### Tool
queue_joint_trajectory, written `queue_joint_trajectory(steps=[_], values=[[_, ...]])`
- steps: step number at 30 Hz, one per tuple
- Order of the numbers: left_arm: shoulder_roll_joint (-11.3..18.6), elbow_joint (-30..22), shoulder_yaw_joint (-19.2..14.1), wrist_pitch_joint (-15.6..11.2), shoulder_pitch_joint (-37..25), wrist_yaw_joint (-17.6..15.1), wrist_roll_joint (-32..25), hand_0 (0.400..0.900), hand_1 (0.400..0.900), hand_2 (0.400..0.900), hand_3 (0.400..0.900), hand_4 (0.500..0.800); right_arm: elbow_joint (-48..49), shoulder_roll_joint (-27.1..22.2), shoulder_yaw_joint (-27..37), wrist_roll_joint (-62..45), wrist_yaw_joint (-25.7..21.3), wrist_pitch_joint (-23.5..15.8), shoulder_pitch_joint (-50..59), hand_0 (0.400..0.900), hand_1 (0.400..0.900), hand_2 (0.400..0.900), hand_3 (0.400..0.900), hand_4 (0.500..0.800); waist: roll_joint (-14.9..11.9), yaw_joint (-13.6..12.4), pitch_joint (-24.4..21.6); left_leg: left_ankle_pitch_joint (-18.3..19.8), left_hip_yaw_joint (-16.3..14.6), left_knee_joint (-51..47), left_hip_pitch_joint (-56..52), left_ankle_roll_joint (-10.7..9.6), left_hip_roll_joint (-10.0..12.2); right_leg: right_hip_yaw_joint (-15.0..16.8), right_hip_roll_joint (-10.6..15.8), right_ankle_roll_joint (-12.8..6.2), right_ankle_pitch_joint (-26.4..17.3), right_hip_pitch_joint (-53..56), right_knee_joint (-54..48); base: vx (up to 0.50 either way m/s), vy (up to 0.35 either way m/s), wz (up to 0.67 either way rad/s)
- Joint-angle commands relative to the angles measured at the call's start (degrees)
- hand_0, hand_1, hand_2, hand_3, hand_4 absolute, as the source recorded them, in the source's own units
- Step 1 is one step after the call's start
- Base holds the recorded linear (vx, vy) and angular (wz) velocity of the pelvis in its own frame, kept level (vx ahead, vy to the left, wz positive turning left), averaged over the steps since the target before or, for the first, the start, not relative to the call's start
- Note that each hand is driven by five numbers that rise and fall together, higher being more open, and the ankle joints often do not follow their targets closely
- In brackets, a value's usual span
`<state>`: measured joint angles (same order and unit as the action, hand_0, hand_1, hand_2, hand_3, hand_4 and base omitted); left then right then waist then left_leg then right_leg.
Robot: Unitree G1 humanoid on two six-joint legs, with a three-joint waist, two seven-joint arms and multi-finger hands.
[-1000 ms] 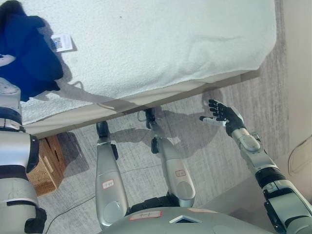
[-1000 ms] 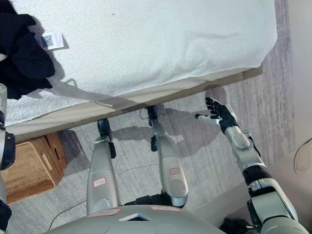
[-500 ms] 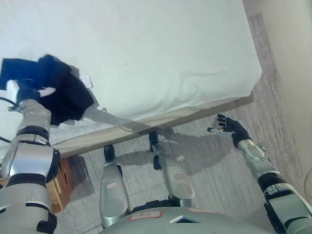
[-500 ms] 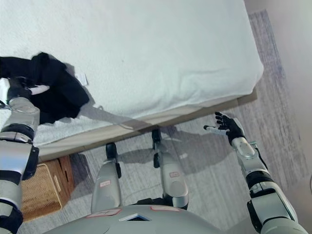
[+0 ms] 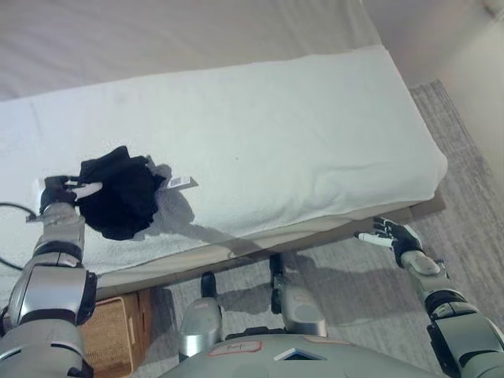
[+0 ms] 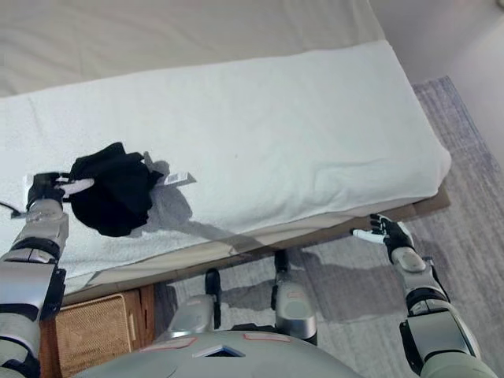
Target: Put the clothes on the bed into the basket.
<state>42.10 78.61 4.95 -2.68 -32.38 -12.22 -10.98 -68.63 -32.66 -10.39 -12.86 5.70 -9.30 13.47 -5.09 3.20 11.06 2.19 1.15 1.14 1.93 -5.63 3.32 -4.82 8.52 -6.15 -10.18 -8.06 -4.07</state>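
Observation:
A dark, bunched-up garment (image 5: 120, 197) with a white tag (image 5: 180, 183) hangs above the near left part of the white bed (image 5: 260, 142). My left hand (image 5: 64, 191) is shut on its left edge and holds it up; it also shows in the right eye view (image 6: 49, 189). A wicker basket (image 5: 106, 346) stands on the floor below the bed's near edge, at lower left, partly hidden by my left arm. My right hand (image 5: 392, 234) is open and empty over the floor at the right, off the bed's near right corner.
The bed's near edge and its tan frame (image 5: 260, 248) run across the middle of the view. A grey carpet (image 5: 465, 189) covers the floor at the right. A beige sheet covers the far part of the bed.
The camera has tilted up, so more of the bed shows. My left hand now holds the dark garment. My right hand stays open and sits lower in the view.

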Motion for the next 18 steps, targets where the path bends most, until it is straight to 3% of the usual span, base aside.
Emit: queue_joint_trajectory(steps=[1, 2, 6, 7, 9, 12, 18], values=[[8.8, 3.0, -2.5, -2.6, 3.8, -1.1, 4.5, 0.4, 0.4, 0.4, 0.4, 0.5, -1.5, -5.2, 3.0, 1.0, -0.2, -1.1, -1.7, 0.9, 0.9, 0.9, 0.9, 0.8, -0.7, -1.8, -6.3, 2.0, 0.5, 3.7, 2.1, -0.1, 0.8, 0.8, 4.6, -5.2, 0.0, -1.3, 3.8, 0.09, 0.044, -0.02], [10.7, 4.3, -4.1, -2.7, 5.7, -0.9, 5.4, 0.4, 0.4, 0.4, 0.4, 0.5, -1.4, -5.3, 3.1, 1.4, 0.0, -1.3, -1.8, 0.9, 0.9, 0.9, 0.9, 0.8, -0.6, -2.0, -6.5, 2.0, 0.3, 3.4, 1.6, -0.1, 0.7, 0.8, 4.6, -5.27, 0.1, -0.9, 3.7, 0.08, 0.049, -0.01], [13.1, 5.1, -8.3, -1.9, 12.1, -0.4, 9.2, 0.4, 0.4, 0.4, 0.4, 0.5, -0.7, -5.9, 3.9, 1.9, 0.5, -1.0, -2.8, 0.9, 0.9, 0.9, 0.9, 0.8, -0.4, -2.7, -7.0, 2.1, 0.4, 3.2, 1.0, 0.1, 0.5, 0.5, 4.8, -5.47, 0.2, -0.3, 3.6, 0.03, 0.031, 0.0], [15.2, 7.2, -11.2, -1.5, 16.4, -0.6, 11.9, 0.4, 0.4, 0.4, 0.4, 0.5, 0.1, -6.1, 4.5, 2.3, 0.9, -1.2, -3.2, 0.9, 0.9, 0.9, 0.9, 0.8, -0.6, -3.4, -7.1, 2.3, 0.4, 3.3, 0.6, 0.2, 0.4, 0.5, 4.8, -5.57, 0.3, 0.0, 3.7, 0.02, 0.036, -0.03], [16.5, 8.8, -14.2, -1.1, 19.8, -0.3, 13.3, 0.4, 0.4, 0.4, 0.4, 0.5, 0.6, -6.2, 4.6, 2.5, 1.2, -1.3, -3.6, 0.9, 0.9, 0.9, 0.9, 0.8, -0.7, -3.8, -7.1, 2.6, 0.4, 3.5, 0.4, 0.3, 0.3, 0.5, 5.0, -5.69, 0.4, 0.4, 3.8, 0.02, 0.039, -0.05], [17.7, 10.9, -19.5, -0.5, 25.5, 0.5, 14.2, 0.4, 0.4, 0.4, 0.4, 0.5, 1.1, -6.2, 5.1, 3.0, 1.7, -1.2, -4.5, 0.9, 0.9, 0.9, 0.9, 0.8, -0.9, -4.7, -7.1, 3.0, 0.6, 4.1, 0.0, 0.6, 0.1, 0.4, 5.1, -5.75, 0.7, 0.9, 4.0, 0.01, 0.009, -0.01], [16.7, 15.5, -25.7, 1.3, 33.6, 2.5, 16.8, 0.4, 0.4, 0.4, 0.4, 0.5, 1.3, -5.9, 5.9, 3.4, 2.6, -1.0, -4.7, 0.9, 0.9, 0.9, 0.9, 0.8, -0.7, -6.3, -7.0, 2.8, 1.1, 3.4, -0.9, 0.9, -0.3, 0.0, 5.4, -5.73, 1.1, 2.0, 4.0, 0.0, 0.018, 0.06]])
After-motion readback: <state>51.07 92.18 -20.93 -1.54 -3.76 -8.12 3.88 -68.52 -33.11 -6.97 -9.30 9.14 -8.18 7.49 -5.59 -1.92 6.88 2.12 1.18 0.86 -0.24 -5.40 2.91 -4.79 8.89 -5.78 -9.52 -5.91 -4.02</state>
